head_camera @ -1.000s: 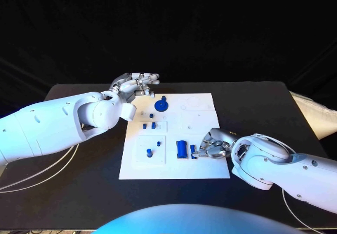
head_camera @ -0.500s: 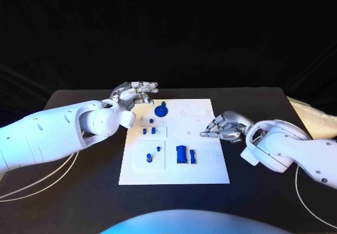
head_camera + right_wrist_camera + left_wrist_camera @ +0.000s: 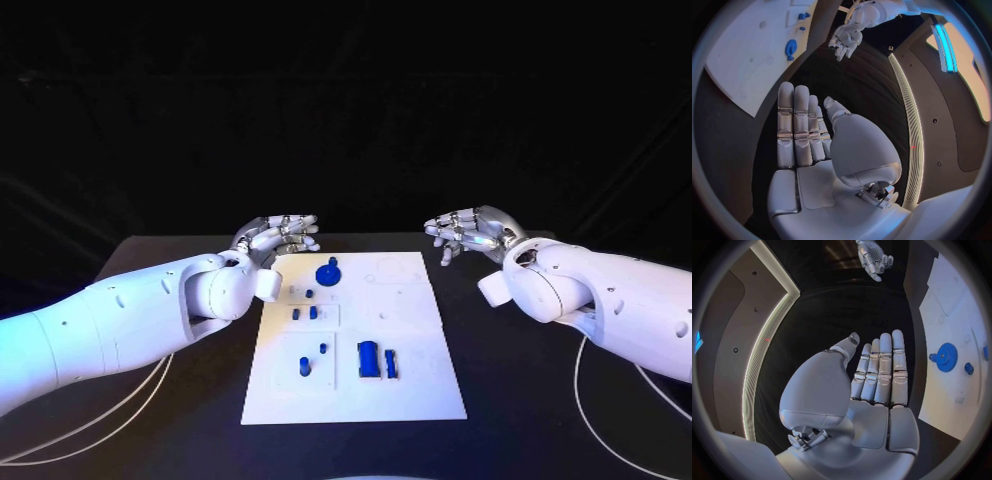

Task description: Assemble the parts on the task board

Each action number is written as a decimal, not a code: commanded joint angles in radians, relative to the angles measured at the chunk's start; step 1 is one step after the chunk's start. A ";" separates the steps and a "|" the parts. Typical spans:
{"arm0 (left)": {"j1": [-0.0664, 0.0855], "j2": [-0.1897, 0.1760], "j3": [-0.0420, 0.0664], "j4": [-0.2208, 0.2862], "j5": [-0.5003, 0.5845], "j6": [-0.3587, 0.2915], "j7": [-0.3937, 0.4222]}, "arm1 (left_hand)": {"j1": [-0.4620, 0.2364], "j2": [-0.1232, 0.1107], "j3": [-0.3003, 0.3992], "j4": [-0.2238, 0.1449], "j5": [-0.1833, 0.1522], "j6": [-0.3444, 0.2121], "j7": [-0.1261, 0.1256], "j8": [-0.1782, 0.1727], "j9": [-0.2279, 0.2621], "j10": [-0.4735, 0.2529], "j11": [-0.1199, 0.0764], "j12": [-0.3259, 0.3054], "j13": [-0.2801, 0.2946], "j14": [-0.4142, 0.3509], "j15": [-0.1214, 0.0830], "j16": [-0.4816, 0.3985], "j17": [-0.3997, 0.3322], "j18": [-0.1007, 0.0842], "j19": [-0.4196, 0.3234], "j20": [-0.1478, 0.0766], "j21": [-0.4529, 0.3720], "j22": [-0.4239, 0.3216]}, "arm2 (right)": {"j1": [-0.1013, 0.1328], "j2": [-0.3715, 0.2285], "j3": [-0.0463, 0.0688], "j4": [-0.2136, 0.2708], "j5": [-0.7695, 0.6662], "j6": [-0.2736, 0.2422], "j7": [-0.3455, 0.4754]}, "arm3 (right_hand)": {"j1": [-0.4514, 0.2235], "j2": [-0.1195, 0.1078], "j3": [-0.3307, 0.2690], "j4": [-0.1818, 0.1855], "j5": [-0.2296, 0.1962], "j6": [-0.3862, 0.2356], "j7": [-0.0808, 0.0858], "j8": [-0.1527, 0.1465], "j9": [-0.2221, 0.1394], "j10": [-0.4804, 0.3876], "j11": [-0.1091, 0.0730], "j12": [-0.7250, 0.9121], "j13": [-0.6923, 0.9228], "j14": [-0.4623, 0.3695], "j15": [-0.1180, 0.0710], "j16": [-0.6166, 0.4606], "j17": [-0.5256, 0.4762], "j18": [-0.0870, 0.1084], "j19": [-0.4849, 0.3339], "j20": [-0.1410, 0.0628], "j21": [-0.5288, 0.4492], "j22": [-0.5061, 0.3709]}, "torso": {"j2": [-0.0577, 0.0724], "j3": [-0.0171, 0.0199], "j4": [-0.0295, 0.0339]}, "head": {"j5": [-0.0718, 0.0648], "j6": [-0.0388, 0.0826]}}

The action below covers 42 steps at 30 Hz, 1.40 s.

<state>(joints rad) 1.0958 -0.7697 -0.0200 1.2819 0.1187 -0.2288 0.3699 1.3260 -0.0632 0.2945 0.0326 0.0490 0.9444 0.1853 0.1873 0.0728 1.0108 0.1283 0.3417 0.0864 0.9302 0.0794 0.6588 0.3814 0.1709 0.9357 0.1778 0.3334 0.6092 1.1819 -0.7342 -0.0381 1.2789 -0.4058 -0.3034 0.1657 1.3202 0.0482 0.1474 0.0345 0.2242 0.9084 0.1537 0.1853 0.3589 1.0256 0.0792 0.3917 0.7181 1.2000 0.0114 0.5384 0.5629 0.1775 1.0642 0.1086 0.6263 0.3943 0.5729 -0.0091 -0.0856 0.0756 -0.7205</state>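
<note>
- Nearest on the board (image 3: 353, 400), at its near middle: a blue block (image 3: 369, 359) with a thin blue bar (image 3: 391, 364) just beside it on the right, both lying flat.
- Left of the block, in a raised square panel of the board: two small blue pegs (image 3: 304, 364), close together.
- Farther along the board, past those pegs: a second pair of small blue pegs (image 3: 304, 313), side by side.
- Near the board's far left corner: a blue gear (image 3: 327, 274) with a small blue knob just beyond it; the left wrist view shows the gear (image 3: 946, 357) lying flat on the white surface.
- Left hand (image 3: 274, 236): above the table, just off the board's far left corner, apart from the gear; fingers (image 3: 879, 370) straight and pressed side by side, nothing held.
- Right hand (image 3: 470, 234): beyond the board's far right corner, raised, clear of every part; fingers (image 3: 795, 125) straight and together, palm empty.
</note>
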 commanded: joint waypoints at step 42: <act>-0.046 -0.010 0.020 0.288 -0.119 -0.541 0.150 | -1.031 0.063 -0.294 -0.033 -0.049 -0.740 -0.185 -0.187 -0.073 -0.792 -0.128 -0.342 -0.086 -0.725 -0.079 -0.659 -0.381 -0.171 -0.754 -0.178 -0.333 -0.526 | -0.130 -0.044 0.038 0.284 0.403 -0.459 0.352 | -1.046 -0.048 -0.147 -0.034 -0.224 -0.704 -0.154 -0.185 -0.359 -0.790 -0.079 -0.392 -0.718 -0.953 -0.011 -0.538 -0.563 -0.177 -0.834 -0.109 -0.626 -0.394 | -0.029 0.0091 0.0856 | -0.076 0.120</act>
<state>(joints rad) 1.0507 -0.7797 -0.0012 1.5649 0.0351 -0.7003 0.4798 0.3990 -0.0002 0.0410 0.0002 0.0062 0.2770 0.0126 0.0069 0.0015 0.2946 0.0068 0.0194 0.0014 0.2769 0.0039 0.0339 0.0127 0.0348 0.2479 0.0380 0.0061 0.1128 1.0532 -0.7764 -0.0018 1.5559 -0.0430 -0.6642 0.4630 0.3723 0.0000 0.0859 -0.0004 0.0130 0.2768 0.0114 0.0072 0.0273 0.3189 0.0038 0.0061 0.0114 0.3348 0.0010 0.0068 0.0187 0.0429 0.3114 0.0174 0.0198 0.0018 0.5440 -0.0002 -0.0008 0.0001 -0.6001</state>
